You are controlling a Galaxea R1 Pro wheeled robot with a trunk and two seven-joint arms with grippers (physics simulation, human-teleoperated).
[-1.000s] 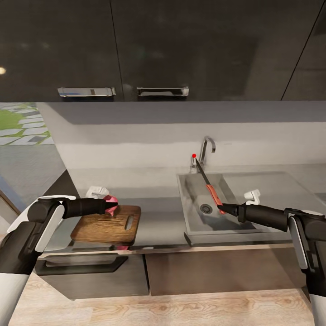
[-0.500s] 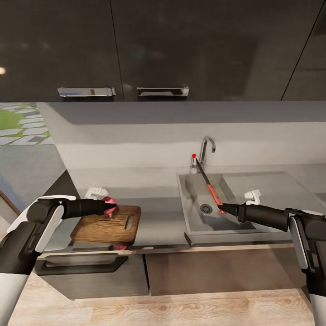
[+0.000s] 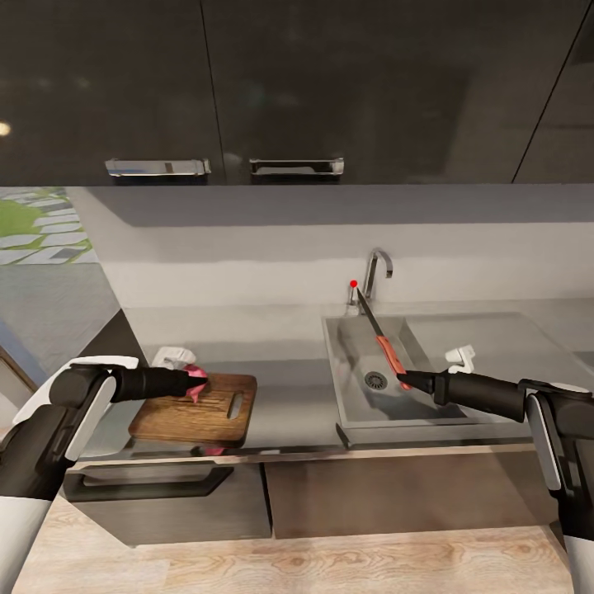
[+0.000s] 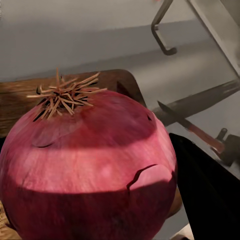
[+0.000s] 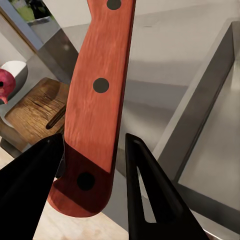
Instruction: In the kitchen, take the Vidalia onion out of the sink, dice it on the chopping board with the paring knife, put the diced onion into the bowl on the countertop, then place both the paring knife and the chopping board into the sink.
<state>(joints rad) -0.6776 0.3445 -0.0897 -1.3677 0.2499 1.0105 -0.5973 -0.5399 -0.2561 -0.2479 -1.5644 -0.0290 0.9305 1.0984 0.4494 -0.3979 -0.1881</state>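
- Left gripper (image 3: pixel 195 381): closed on the round, pinkish-red onion (image 3: pixel 196 376) with a dry straw-coloured root tuft; held over the far left corner of the dark brown wood-grain chopping board (image 3: pixel 198 411). Whether onion touches board: cannot tell.
- Left wrist view: onion (image 4: pixel 90 165) close up, skin cracked; board (image 4: pixel 22 102) behind it.
- Chopping board lies flat on the dark grey stone-look countertop (image 3: pixel 289 404), slot handle hole toward the sink side.
- White shallow bowl (image 3: pixel 175 353) sits just left of the board, partly hidden by the left arm.
- Right gripper (image 3: pixel 406 380): fingers clamped on the butt of the slim paring knife (image 3: pixel 381 337), reddish-brown riveted handle, dark blade.
- Knife held above the rectangular grey steel sink (image 3: pixel 388 371), blade angled up toward the curved chrome tap (image 3: pixel 376 272).
- Right wrist view: handle (image 5: pixel 97 110) between the two black fingers (image 5: pixel 150 190).
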